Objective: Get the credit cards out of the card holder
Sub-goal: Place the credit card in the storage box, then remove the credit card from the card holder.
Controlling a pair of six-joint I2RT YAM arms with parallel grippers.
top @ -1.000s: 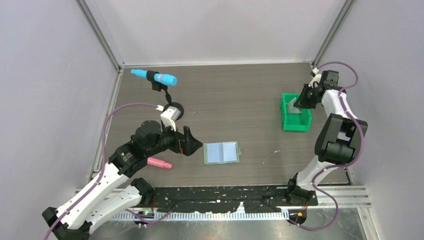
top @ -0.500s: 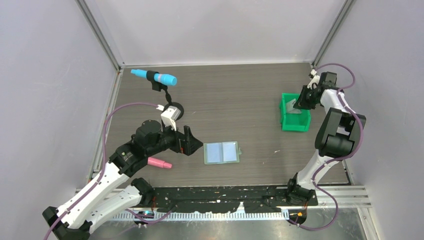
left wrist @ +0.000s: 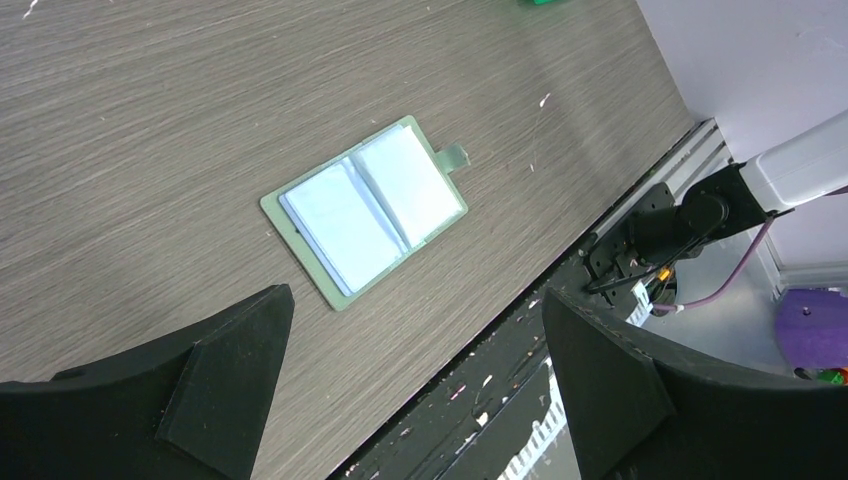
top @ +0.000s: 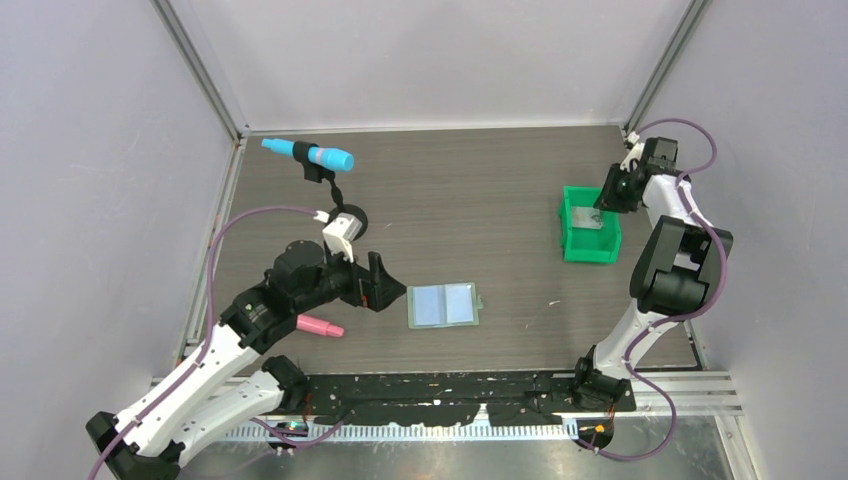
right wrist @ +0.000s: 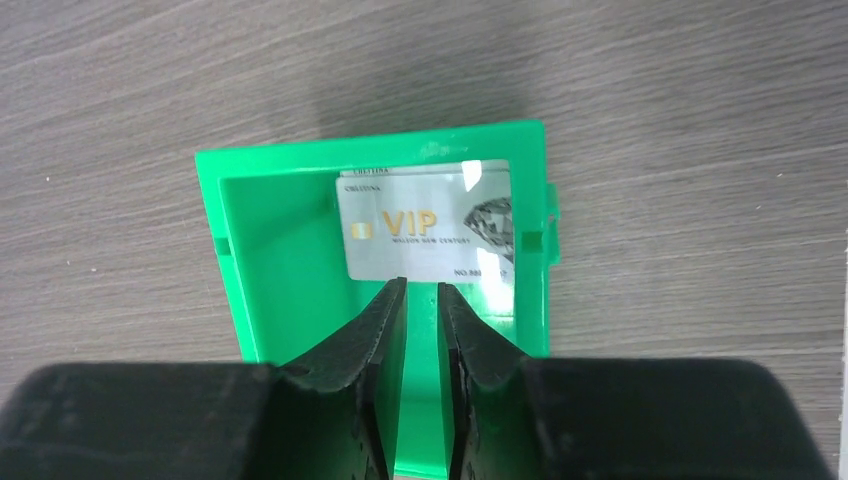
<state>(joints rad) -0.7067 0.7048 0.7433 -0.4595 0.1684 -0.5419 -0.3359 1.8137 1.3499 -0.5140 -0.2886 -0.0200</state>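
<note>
The holder is lying open and flat on the surface, toward the near edge and about midway across. Both bluish panels are facing up, and a small tab is sticking out at its right edge. In the left wrist view the panels are showing pale and whitish, and what is sitting under them cannot be told.

The left gripper is hanging just left of the holder, apart from it. Its fingers are spread wide with nothing between them.

Well apart, at the far right of the surface, the bin is standing with at least two cards lying face up inside it. The top card is silver-grey with gold "VIP" lettering and a diamond picture at one end. It is sitting at the end of the bin nearest the right wrist camera.

The right gripper is hanging over the bin with its tips pointing at the top card's near edge. Its fingers are drawn to a thin slit and are gripping nothing.

A blue pen is resting on a black stand near the far left corner. A pink object is lying beside the left arm.
</note>
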